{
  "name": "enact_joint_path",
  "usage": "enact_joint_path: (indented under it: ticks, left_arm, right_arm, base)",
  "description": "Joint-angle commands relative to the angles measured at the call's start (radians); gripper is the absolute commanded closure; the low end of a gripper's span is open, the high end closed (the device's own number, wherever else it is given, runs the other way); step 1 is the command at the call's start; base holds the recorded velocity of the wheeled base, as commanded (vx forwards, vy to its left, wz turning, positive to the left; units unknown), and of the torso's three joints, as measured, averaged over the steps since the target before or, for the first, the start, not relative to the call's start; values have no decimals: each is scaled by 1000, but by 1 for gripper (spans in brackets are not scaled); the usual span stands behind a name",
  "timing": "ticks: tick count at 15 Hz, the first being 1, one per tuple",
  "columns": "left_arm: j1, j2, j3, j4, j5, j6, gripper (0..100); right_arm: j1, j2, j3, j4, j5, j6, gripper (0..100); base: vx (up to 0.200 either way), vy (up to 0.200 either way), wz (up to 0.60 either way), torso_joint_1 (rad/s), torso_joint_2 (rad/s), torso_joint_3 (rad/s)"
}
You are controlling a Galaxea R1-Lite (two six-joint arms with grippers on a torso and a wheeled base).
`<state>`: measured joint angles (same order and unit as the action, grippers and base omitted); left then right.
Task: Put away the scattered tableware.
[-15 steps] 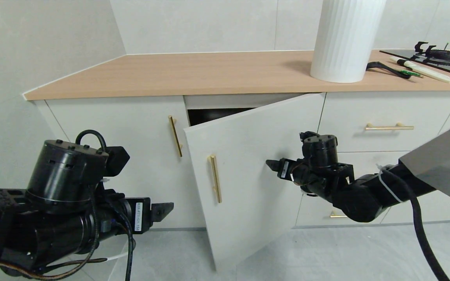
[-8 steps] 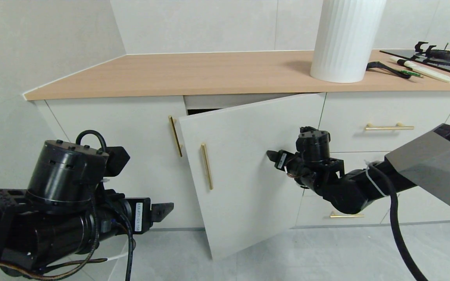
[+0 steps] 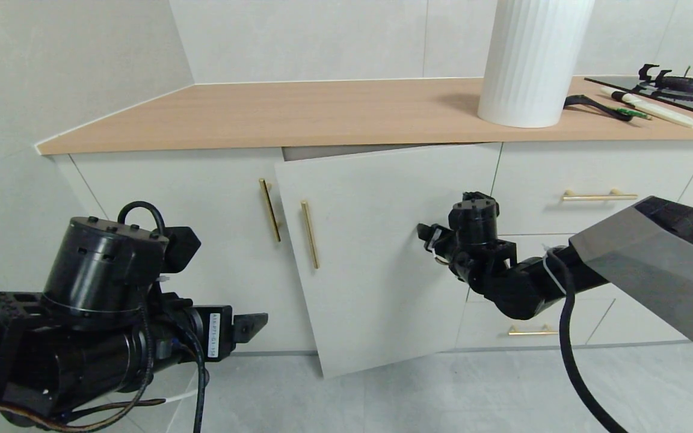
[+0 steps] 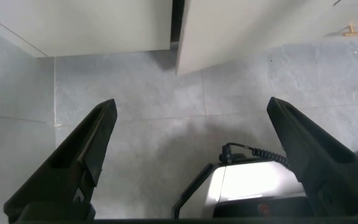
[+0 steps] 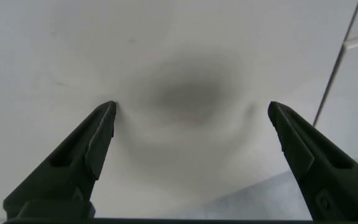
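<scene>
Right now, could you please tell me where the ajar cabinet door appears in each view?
Head view: cabinet door at centre, slightly ajar, right gripper at its face.
Left wrist view: its lower corner beyond the left gripper's open fingers, above the floor.
Right wrist view: its pale face close ahead between the open fingers.
Shared landmark: the lower drawer's gold handle, in head and left wrist views.

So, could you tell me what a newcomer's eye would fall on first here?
Probably the cabinet door, slightly ajar under the wooden counter, with the right gripper at its face, jaws open. Next, the tall white ribbed vase standing on the counter above the door's right edge.
</scene>
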<state>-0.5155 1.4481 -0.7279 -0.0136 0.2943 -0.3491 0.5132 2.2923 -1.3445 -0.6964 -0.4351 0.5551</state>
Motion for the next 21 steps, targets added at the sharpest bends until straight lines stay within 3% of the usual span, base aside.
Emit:
enact_joint_path:
  ticks: [1,10,16,17,19,21]
  left_arm:
    - [0,0,-1,0,0,-1,0]
    - [0,2,-1,0,0,-1,0]
    - [0,2,-1,0,0,-1,0]
    - [0,2,-1,0,0,-1,0]
    - [0,2,-1,0,0,-1,0]
    - [0,0,-1,0,0,-1,0]
  right_arm:
    - [-9,42,-38,0,-27,-1,0]
    - [-48,128,-142,1,-106,-7,0]
    - [-44,72,-91,1,-93,-3,0]
    - [-21,-2,-2,0,-19,2,0]
    - [11,-211,277,1,282,8,0]
    - [10,-344,416,1,507,0,0]
  base:
    - [0,0,0,0,0,0]
    - [0,0,0,0,0,0]
    - [0,0,0,0,0,0]
    - [0,0,0,0,0,0]
    - [0,0,0,0,0,0]
    - [0,0,0,0,0,0]
